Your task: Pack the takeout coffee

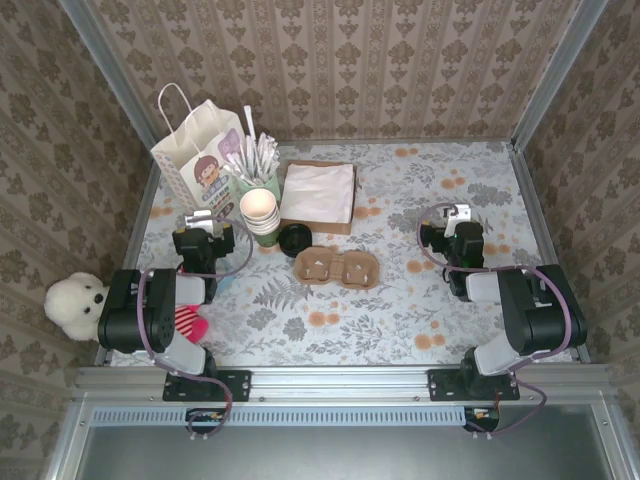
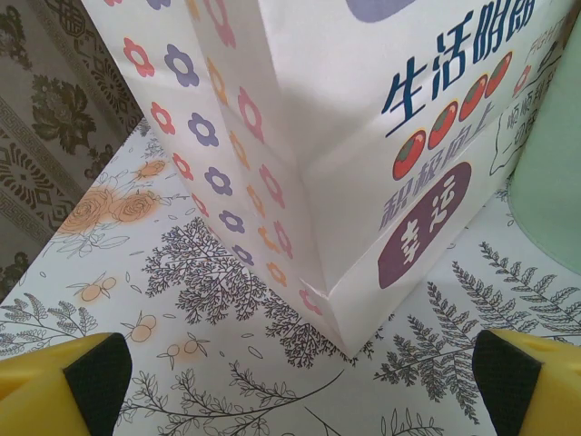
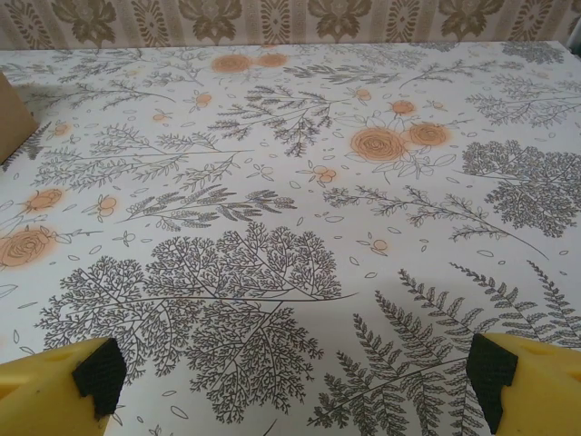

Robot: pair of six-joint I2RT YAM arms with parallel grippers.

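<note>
Loose round black cup lids lie near the table's middle, just behind the brown cardboard cup carrier [image 1: 335, 267]. My left gripper [image 1: 203, 224] hovers low on the left. It faces the white printed paper bag [image 1: 200, 150] and is open with nothing between its yellow fingers. From the left wrist, the bag's [image 2: 363, 136] bottom corner stands just ahead of the open left gripper [image 2: 300, 377]. My right gripper [image 1: 455, 218] sits on the right side, also open and empty. The right wrist shows bare floral cloth ahead of the right gripper [image 3: 298, 374].
A pale green cup of straws [image 1: 262, 182] and a stack of cream-rimmed cups [image 1: 260, 214] stand between the bag and the black lids. A brown box of white napkins [image 1: 318, 194] lies behind. A white plush bear [image 1: 75, 303] sits at the left edge beside a red-pink item [image 1: 190, 322].
</note>
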